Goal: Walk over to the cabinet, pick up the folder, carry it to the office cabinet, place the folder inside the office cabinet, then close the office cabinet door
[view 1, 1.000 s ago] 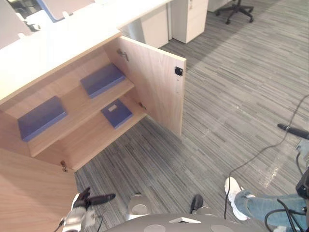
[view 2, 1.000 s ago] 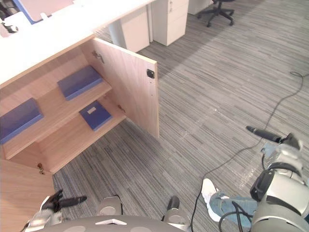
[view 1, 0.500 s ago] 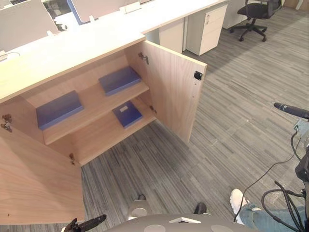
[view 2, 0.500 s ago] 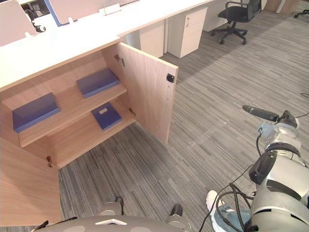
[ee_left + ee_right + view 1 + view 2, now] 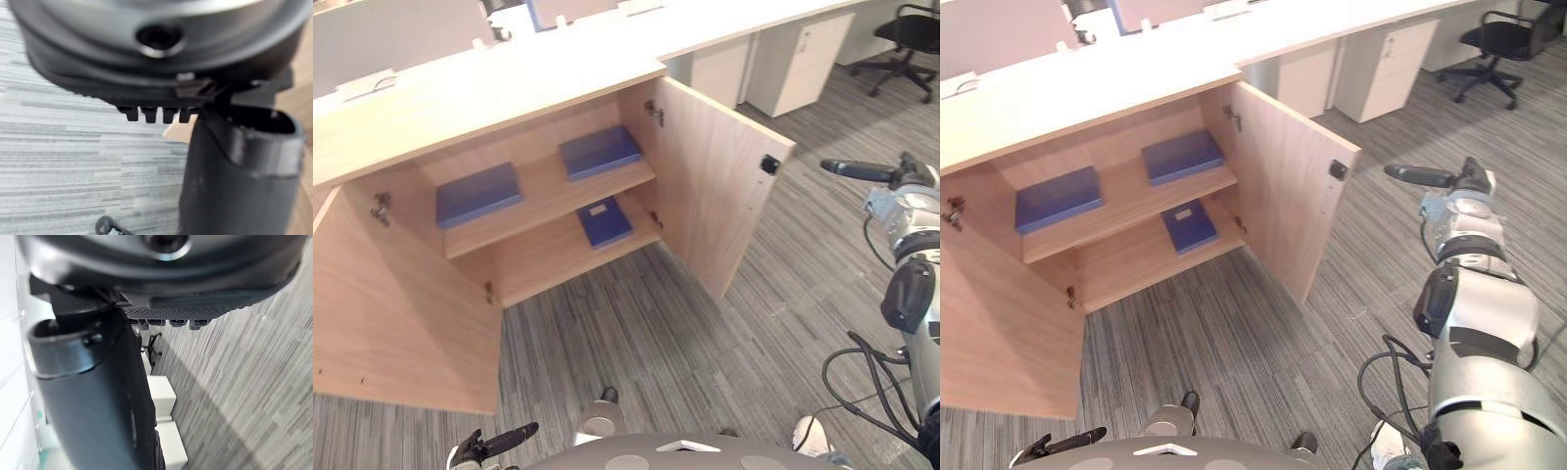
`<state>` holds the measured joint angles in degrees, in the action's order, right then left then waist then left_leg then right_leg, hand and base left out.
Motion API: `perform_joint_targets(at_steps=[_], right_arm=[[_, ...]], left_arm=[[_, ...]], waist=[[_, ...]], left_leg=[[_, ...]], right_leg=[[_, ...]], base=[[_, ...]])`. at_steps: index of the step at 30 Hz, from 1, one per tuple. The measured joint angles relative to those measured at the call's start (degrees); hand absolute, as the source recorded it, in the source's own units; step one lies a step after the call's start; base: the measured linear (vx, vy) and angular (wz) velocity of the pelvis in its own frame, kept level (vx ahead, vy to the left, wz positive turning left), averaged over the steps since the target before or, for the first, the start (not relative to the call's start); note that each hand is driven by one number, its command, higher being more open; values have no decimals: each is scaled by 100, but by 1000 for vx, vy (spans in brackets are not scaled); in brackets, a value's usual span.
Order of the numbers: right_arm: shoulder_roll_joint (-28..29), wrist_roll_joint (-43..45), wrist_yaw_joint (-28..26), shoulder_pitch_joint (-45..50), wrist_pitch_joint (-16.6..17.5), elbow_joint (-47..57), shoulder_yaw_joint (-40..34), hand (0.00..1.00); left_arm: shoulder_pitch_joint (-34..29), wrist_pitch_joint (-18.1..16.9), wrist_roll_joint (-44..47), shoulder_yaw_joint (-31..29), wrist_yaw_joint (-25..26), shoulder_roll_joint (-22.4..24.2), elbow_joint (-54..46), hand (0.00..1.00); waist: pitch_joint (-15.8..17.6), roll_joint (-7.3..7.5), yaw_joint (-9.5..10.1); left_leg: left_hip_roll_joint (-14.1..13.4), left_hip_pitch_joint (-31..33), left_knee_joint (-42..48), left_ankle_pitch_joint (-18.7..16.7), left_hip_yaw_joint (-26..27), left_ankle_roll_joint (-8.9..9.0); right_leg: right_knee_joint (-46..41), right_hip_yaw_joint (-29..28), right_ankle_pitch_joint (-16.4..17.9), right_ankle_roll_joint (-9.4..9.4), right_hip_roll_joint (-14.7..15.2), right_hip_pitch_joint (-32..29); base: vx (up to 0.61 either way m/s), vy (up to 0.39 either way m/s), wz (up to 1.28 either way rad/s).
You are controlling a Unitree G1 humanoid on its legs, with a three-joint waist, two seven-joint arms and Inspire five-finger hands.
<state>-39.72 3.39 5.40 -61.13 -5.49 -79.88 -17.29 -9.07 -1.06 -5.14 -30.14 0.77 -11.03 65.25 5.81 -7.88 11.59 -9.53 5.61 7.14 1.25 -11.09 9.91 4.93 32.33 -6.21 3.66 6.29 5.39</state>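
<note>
R hand (image 5: 1420,176), held flat, now nearer cabinet door (image 5: 1288,196).

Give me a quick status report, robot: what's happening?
Left hand low, open, empty; right hand raised, open, empty. Blue folders lie on the cabinet shelves, none in hand now. Both cabinet doors stand open.

Grey striped carpet (image 5: 636,343), white drawer units (image 5: 1386,69), black office chair (image 5: 1494,41)

Upper shelf (image 5: 543,191) — two blue folders (image 5: 478,194), bottom shelf (image 5: 548,259) — third folder (image 5: 604,221)
</note>
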Motion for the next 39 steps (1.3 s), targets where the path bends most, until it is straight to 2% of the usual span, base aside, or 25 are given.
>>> perform_joint_targets(at_steps=[2, 6, 13, 16, 20, 21, 23, 24, 29, 31, 34, 35, 37, 39], right_arm=[[270, 53, -1, -73, 0, 0, -1, 100], [523, 261, 9, -96, 0, 0, -8, 100], [594, 390, 241, -105, 0, 0, 12, 100], [730, 416, 305, -84, -4, 71, 453, 100], [806, 385, 306, 130, -62, 491, 2236, 100], [806, 386, 303, 311, -134, 848, 3037, 100], [806, 396, 293, 480, -163, 1241, 3782, 100], [806, 502, 211, 620, -167, 1685, 4442, 100], [834, 1050, -423, 1194, -136, 3426, 5932, 100], [1256, 1272, -798, 1263, -102, 3931, 6556, 100], [1751, 1396, -1148, 1295, 68, 4075, 6908, 100], [1975, 1449, -1253, 1297, 171, 4258, 7109, 100], [2253, 1568, -1577, 1283, 424, 4495, 7194, 100], [2574, 1620, -2039, 1197, 655, 4745, 7635, 100]], left_arm=[[-52, 18, 3, -2, 13, 0, 7, 100], [-62, 33, 6, -5, 51, 7, 61, 100], [-44, 37, 35, -8, 178, 15, 68, 100], [-43, 35, 35, -19, 251, 13, 153, 100], [-21, 32, 35, -20, 269, 15, 286, 100], [-25, 32, 36, -18, 267, 17, 295, 100], [-29, 18, 48, -19, 268, 16, 293, 100], [-29, 6, 48, -21, 260, 18, 293, 100], [-36, -43, 46, -21, 259, 127, 282, 100], [-61, -42, 45, -20, 264, 305, 284, 100], [-49, -86, 27, -23, 265, 460, 280, 100], [-62, -89, 21, -37, 266, 509, 280, 100], [-90, -92, 5, -182, 268, 581, 279, 100], [-227, -123, 0, -368, 270, 596, 279, 100]], waist=[[-2, 83, 134], [11, 141, 244], [8, 170, 222], [1, 193, 212], [-12, 253, 166], [-20, 269, 152], [-48, 293, 92], [-82, 322, 84], [-339, 327, 84], [-676, 305, 130], [-814, 308, 253], [-860, 314, 323], [-948, 335, 439], [-1011, 404, 565]], left_leg=[[64, 2, -114, 76, -68, -23], [178, 15, -241, 127, -208, -56], [233, 181, -263, 150, -316, -85], [211, 131, -356, 174, -271, -79], [119, 42, -511, 208, -64, -98], [80, -17, -517, 209, 34, -98], [46, -20, -454, 190, 100, -102], [-21, -8, -392, 152, 243, -110], [-246, 27, -196, -90, 509, -329], [-309, 186, -127, -176, 493, -461], [-305, 187, -234, -175, 340, -489], [-297, 191, -291, -139, 262, -467], [-284, 180, -424, 11, 168, -283], [-207, 118, -576, 127, 77, -111]], right_leg=[[1, 111, 6, 34, 61, 14], [0, 285, -1, 100, 145, 59], [-1, 425, -7, 135, 177, -32], [0, 416, -3, 156, 177, -63], [0, 248, -6, 133, 141, -147], [0, 162, 6, 132, 117, -150], [0, 92, 42, 87, 88, -172], [2, 22, 43, 84, 54, -245], [6, -3, 35, 54, -99, -342], [5, 12, 62, 22, -164, -459], [3, 135, 66, 12, -192, -446], [2, 224, 87, -12, -191, -432], [1, 318, 117, -7, -173, -421], [1, 439, 160, 47, -92, -347]], base=[[-13, 29, 29], [-11, 17, 24], [3, 1, 9], [27, -9, -12], [19, -12, -27], [10, -15, -35], [1, -14, -37], [-10, -11, -48], [-22, -27, -39], [3, -12, 2], [50, -3, 22], [80, 25, 34], [99, 40, 38], [144, 71, 36]])
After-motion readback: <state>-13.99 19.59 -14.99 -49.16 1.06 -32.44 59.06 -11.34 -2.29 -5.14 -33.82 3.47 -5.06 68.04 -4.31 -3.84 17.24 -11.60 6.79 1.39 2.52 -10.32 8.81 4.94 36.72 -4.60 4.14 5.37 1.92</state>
